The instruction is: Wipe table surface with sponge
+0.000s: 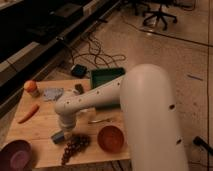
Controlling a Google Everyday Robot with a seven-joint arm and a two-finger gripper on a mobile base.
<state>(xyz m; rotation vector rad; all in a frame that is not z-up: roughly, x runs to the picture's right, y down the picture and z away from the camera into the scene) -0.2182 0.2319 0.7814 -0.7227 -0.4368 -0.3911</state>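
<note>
- End effector [64,134] low over worktop [42,131], at sponge [58,137]; grip state: cannot tell.
- Grapes [73,146] just beside sponge; orange bowl [110,138] near.

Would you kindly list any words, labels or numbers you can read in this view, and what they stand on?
None can be read.
The orange-capped bottle may carry a label, but it is too blurred to read.
The gripper sits on the sponge; neither shows markings.
</note>
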